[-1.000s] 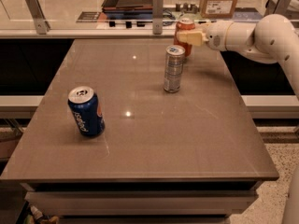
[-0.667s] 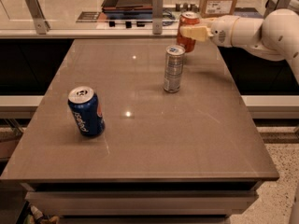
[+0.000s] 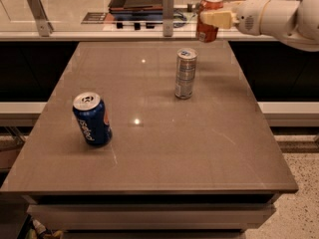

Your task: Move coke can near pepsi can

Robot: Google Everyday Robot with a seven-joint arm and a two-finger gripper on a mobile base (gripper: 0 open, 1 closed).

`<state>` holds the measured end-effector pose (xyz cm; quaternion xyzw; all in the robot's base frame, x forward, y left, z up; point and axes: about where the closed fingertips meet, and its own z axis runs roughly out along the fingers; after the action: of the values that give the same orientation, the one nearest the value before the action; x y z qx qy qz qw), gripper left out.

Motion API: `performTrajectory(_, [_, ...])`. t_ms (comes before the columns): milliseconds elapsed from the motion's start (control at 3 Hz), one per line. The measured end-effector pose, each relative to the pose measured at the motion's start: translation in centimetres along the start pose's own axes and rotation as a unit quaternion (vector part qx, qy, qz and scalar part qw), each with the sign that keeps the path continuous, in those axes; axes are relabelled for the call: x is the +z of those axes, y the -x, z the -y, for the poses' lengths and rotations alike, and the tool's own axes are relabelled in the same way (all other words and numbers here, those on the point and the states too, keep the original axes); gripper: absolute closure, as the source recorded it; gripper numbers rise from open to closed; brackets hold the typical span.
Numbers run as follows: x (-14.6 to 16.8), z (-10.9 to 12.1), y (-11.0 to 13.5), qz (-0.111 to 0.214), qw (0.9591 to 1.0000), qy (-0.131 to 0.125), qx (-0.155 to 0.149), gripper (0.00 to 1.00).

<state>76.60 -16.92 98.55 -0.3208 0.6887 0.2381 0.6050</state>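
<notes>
Ok, gripper point(image 3: 213, 19) is up at the far right corner of the table point(image 3: 199, 148), clamped sideways on the coke can point(image 3: 206, 34). One cream finger lies across the can's front, approx mid-height, and the jaws look closed snug on it. The white arm point(image 3: 279, 16) comes in from the right edge of the view.

Progress: pick looks done. The can hangs upright and seems clear of the tabletop, above the back edge, tho the gap under it is hard to read. So grasp and lift are sorted, and what's left is the carry and the set-down.

The pepsi can point(image 3: 92, 118) stands upright on the near-left part of the table, well apart from the coke can, basically the opposite corner. A slim silver can point(image 3: 185, 73) stands between them, nearer the gripper's side, so the path prob has to go over or around it.

Coke can itself: orange-red body w/ silver top, rim and tab showing above the finger. No dents I can make out, and it isn't tilted in the grip. The label is too blurry to read.

Rough call: abt a third done. Transport across to the left-front, then lower next to the blue can and release.
</notes>
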Motion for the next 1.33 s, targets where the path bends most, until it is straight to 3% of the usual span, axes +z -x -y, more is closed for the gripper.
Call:
performTrajectory(667, [-2.4, -1.7, 4.9, -0.005, 0.9997, -0.016, -0.019, 1.0])
performTrajectory(1333, [-3.7, -7.4, 7.9, -0.005, 0.9997, 0.005, -0.021, 1.0])
